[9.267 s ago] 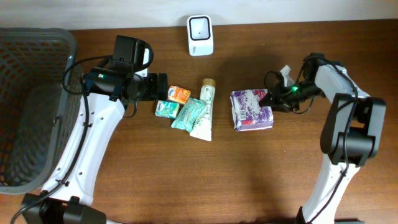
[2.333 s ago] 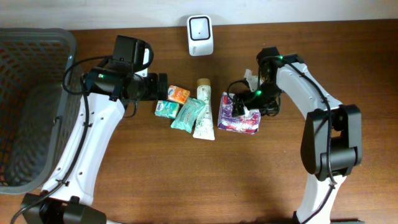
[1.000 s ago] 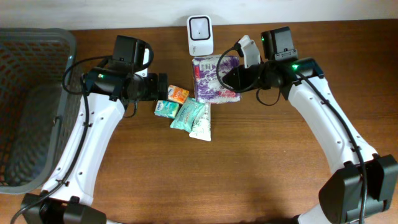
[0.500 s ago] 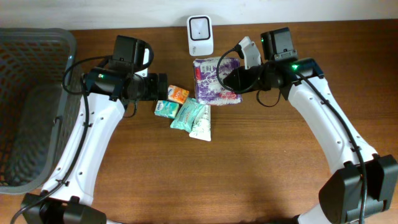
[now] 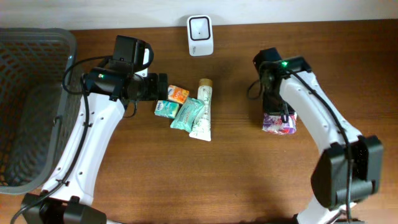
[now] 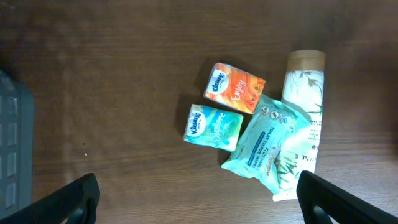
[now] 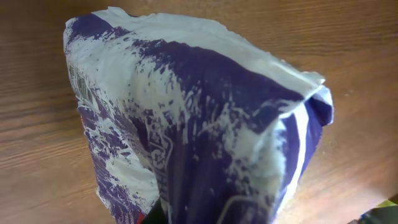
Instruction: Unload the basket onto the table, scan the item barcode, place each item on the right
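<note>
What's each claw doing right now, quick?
Left gripper: open, holding nothing.
Right gripper: down at the purple packet; it is gripping it.

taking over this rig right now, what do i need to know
Left gripper: open, empty, beside the orange tissue pack.
Right gripper: over the purple pack, low on the right side; gripping it.
Scanner at back centre, basket far left.
Done: purple pack was held at the scanner a second ago.
Left: orange tissue pack, teal tissue pack, wipes and tube, seemingly unscanned.
</note>
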`<control>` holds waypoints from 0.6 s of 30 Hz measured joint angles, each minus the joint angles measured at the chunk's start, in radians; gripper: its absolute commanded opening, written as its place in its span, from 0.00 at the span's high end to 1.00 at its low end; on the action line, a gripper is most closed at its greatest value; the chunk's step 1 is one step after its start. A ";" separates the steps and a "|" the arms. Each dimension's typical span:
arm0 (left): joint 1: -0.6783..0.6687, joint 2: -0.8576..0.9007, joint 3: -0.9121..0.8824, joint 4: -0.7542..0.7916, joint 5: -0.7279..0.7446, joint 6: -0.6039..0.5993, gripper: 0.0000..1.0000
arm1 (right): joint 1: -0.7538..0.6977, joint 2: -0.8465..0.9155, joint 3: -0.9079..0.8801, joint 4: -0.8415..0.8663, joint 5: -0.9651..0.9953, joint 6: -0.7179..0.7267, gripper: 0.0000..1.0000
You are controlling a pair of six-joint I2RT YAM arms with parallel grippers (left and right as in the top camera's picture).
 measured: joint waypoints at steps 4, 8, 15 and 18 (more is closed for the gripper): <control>0.000 0.000 0.000 0.000 0.000 0.000 0.01 | 0.008 0.042 0.000 0.012 -0.061 -0.014 0.35; 0.000 0.000 0.000 0.000 0.000 0.000 0.01 | 0.075 0.059 0.000 0.102 -0.204 -0.044 0.23; 0.000 0.000 0.000 0.000 0.000 0.000 0.01 | 0.110 0.066 0.111 0.151 -0.548 -0.053 0.01; 0.000 0.000 0.000 0.000 0.000 0.000 0.01 | -0.087 0.066 0.126 0.097 -0.566 -0.157 0.01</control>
